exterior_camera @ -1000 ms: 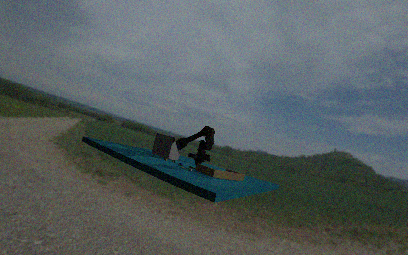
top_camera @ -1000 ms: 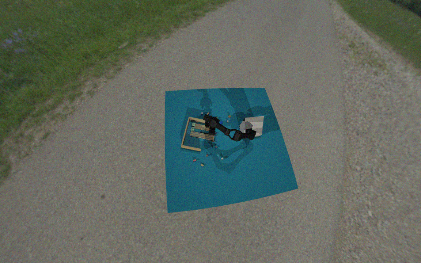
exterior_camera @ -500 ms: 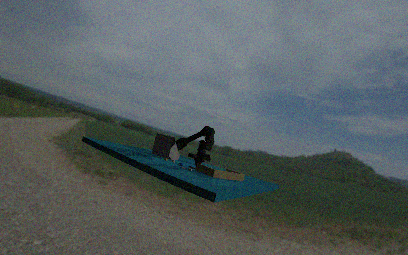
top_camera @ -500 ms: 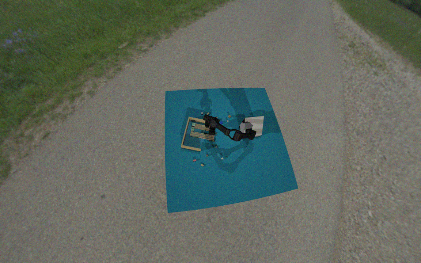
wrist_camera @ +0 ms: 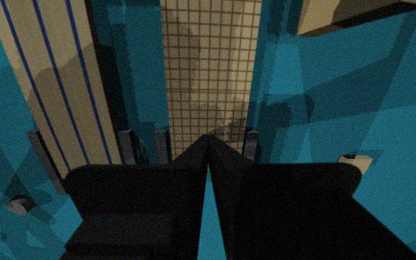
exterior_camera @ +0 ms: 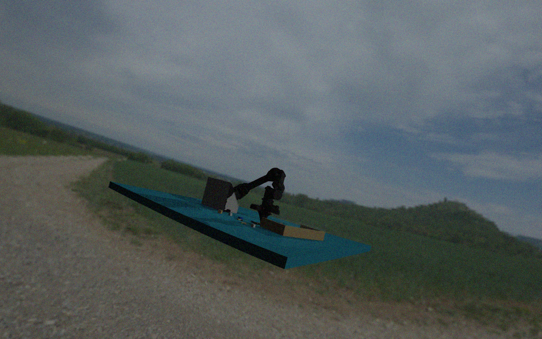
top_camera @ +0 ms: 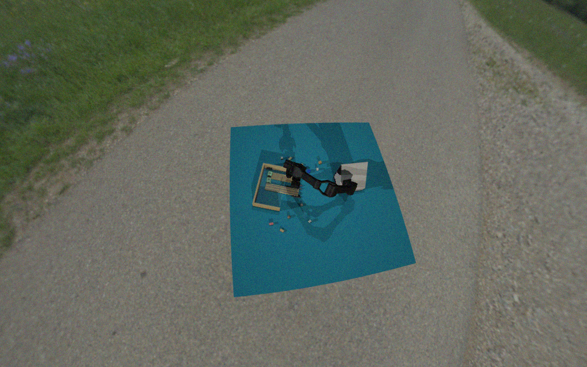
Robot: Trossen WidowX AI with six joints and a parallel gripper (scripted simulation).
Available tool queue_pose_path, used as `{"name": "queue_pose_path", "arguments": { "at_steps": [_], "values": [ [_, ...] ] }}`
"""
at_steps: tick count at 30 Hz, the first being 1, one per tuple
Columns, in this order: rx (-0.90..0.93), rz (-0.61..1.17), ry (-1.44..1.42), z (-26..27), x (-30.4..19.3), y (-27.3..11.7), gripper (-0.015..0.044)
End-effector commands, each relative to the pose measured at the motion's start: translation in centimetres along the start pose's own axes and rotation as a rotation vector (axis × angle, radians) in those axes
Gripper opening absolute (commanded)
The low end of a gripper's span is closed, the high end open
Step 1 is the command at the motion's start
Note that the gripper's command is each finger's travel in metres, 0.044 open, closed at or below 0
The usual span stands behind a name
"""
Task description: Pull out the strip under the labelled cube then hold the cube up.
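My gripper [wrist_camera: 207, 140] is shut and empty; its tips meet over the near end of a strip with a brown grid [wrist_camera: 211, 72] [top_camera: 283, 177]. A strip with blue lines [wrist_camera: 60, 72] [top_camera: 281, 188] lies to the left in the wrist view. Two small pale green blocks, one [top_camera: 269, 174] and another [top_camera: 268, 180], are at the far end of the grid strip in the top view. Their faces are too small to read, so I cannot tell which is labelled. They are out of the wrist view. In the exterior view the wooden wall hides the strips.
A wooden frame [top_camera: 256, 187] [exterior_camera: 304, 233] surrounds the strips on several sides. Short grey posts [wrist_camera: 162, 144] flank the near strip ends. A grey-white slab [top_camera: 360, 169] [exterior_camera: 215, 193] stands by the arm's base. Small loose pieces, including a red one [top_camera: 271, 223] and a blue one [top_camera: 308, 170], lie around.
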State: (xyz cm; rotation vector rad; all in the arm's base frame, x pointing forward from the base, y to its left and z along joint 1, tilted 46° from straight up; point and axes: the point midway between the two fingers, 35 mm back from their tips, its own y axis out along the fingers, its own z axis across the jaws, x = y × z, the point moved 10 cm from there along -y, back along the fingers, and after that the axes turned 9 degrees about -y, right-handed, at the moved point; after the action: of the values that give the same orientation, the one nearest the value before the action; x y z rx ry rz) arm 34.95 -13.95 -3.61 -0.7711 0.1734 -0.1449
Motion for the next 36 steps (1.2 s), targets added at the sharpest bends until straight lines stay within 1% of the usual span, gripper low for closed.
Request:
{"name": "queue_pose_path", "arguments": {
  "at_steps": [1, 16, 36],
  "values": [
    [0.004, 0.004, 0.005, 0.0, 0.0, 0.4, 0.0000],
    [0.005, 0.004, 0.005, 0.0, -0.1, 0.5, 0.0000],
    [0.005, 0.005, 0.006, 0.4, -3.1, 0.6, 0.0000]
  ]
}}
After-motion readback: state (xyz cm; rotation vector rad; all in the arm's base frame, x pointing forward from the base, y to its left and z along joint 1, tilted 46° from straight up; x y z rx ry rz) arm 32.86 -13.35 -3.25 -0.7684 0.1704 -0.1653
